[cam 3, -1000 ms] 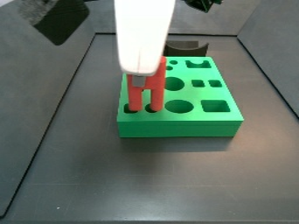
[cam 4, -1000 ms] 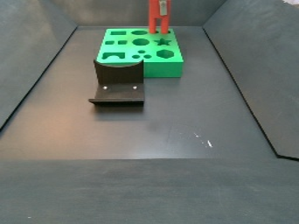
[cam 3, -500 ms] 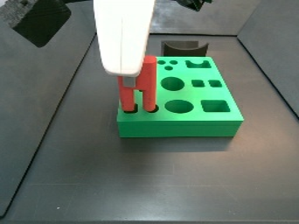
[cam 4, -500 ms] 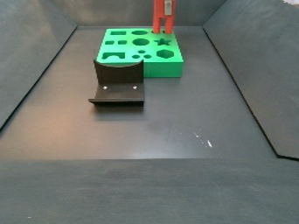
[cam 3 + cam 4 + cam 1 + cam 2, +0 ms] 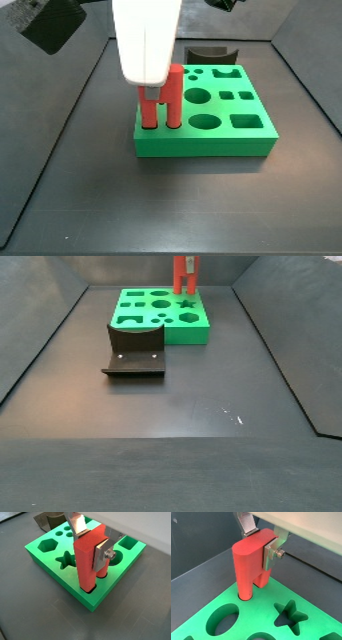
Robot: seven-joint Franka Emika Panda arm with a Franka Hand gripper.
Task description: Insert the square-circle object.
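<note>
Since the frame half a second earlier almost nothing had shifted: your gripper (image 5: 95, 543) stayed over the corner of the green block (image 5: 254, 142), and the square-circle object (image 5: 160, 100) kept its upright stance. A full second back the white arm housing (image 5: 147, 40) sat a little further toward the block's middle.

You had the flat silver fingers (image 5: 102, 556) closed against the upper part of the red piece (image 5: 89, 562), one plate on each side; in a wrist view (image 5: 252, 567) the same clamp showed, with the screw-fastened plate (image 5: 271, 554) pressed to the piece's flank.

Directly below the gripper, both pegs had their lower ends in openings in the block's top. The round peg went into a round hole (image 5: 244, 596), the square one into a squared hole at the block's corner (image 5: 87, 589). How deep they sat could not be told.

Away from the gripper, the block's other recesses held nothing: a star (image 5: 291, 616), a hexagon (image 5: 49, 546), an oval (image 5: 222, 616) and a rectangle (image 5: 131, 544). Beside the block stood the dark fixture (image 5: 135, 359).

No readable writing showed on any of them.
</note>
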